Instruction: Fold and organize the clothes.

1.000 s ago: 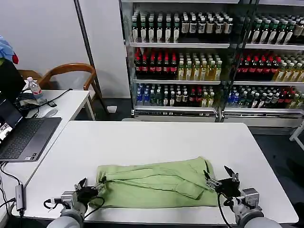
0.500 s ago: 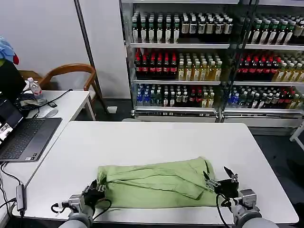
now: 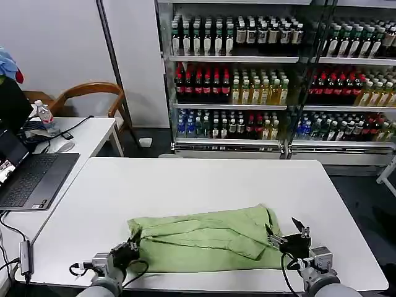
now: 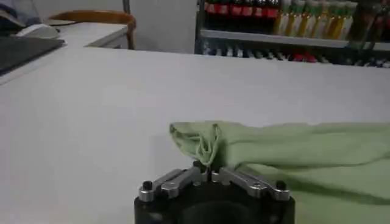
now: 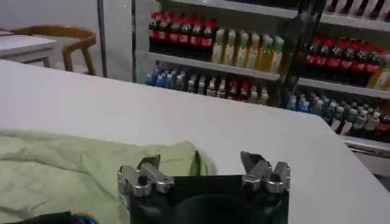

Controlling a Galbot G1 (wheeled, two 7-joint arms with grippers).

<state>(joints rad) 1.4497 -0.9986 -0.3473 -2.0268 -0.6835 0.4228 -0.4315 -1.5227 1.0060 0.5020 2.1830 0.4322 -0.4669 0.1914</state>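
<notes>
- Left gripper [image 3: 131,249]: lower left of the head view, at the left edge of the polo shirt [image 3: 207,240], close to its far-left corner. Fingers pinched together on a puckered tuck of the green fabric; the left wrist view shows the same gripper [image 4: 209,173] with the cloth rising in a small ridge straight out of the closed tips.
- Left arm: enters from the bottom edge of the head view, lying low and close to the white table [image 3: 204,185], wrist pointing toward the shirt, with a black cable looping beside it.
- Right gripper [image 3: 288,232]: lower right of the head view, just beside the shirt's right edge. Fingers spread wide, holding nothing; the right wrist view shows this gripper [image 5: 201,165] with one fingertip over the green cloth and the other over bare tabletop (contact with the fabric cannot be told).
- Right arm: comes up from the bottom edge at lower right, wrist low, fingers aimed toward the far side of the table.
- Polo shirt: light green, lying crumpled and partly folded over itself across the lower middle of the head view, near the table's front edge, stretching between the two grippers.
- Surroundings: laptop [image 3: 28,176] on a side table at far left, wooden chair [image 3: 90,99] at upper left, drinks shelves [image 3: 272,80] across the top.
</notes>
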